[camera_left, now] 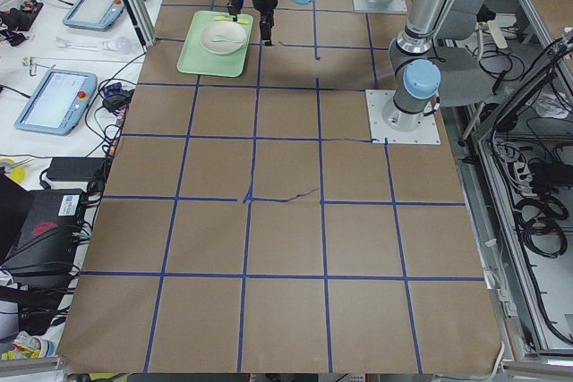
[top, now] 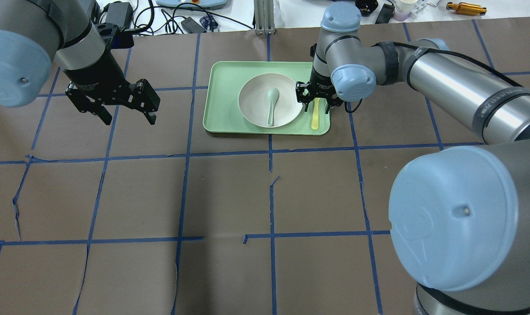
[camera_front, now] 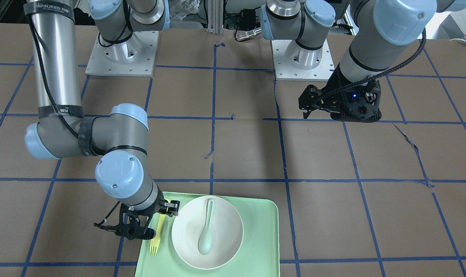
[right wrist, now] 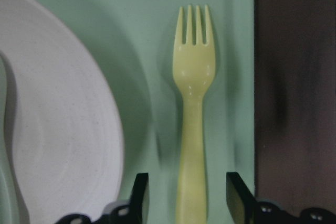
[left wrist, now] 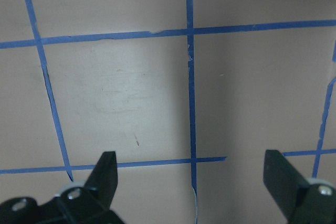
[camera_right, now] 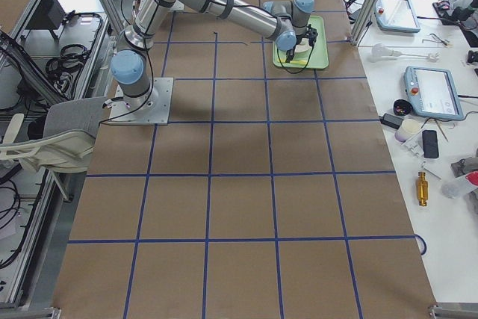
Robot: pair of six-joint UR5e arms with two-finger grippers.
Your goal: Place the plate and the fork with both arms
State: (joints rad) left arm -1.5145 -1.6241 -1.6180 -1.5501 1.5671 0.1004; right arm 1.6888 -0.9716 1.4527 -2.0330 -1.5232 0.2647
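- Front-facing view: the right arm [camera_front: 119, 181] reaches into the lower left of the frame. Its jaws stand apart over the handle of the yellow fork [camera_front: 156, 235]. The fork lies flat on the mint-green tray [camera_front: 258, 231], just left of the off-white plate [camera_front: 184, 246], tines toward the bottom edge. A pale spoon [camera_front: 206, 227] rests in the plate. The left arm [camera_front: 365, 50] hangs at upper right over the brown, blue-taped worktop [camera_front: 333, 154].
- Overhead view: tray, plate and fork sit at upper centre, with the fork to the right of the plate. The left arm's jaws are spread wide at upper left, well apart from the tray.
- Side views: the tray shows small near the top of each frame; jaw detail cannot be told.
- Left wrist view: both jaws sit at the bottom corners with bare worktop between them. A tray edge shows at upper right.
- Right wrist view: the fork stands at frame centre, tines up. Its handle passes between the parted jaws, with tray showing on either side. The plate fills the left.
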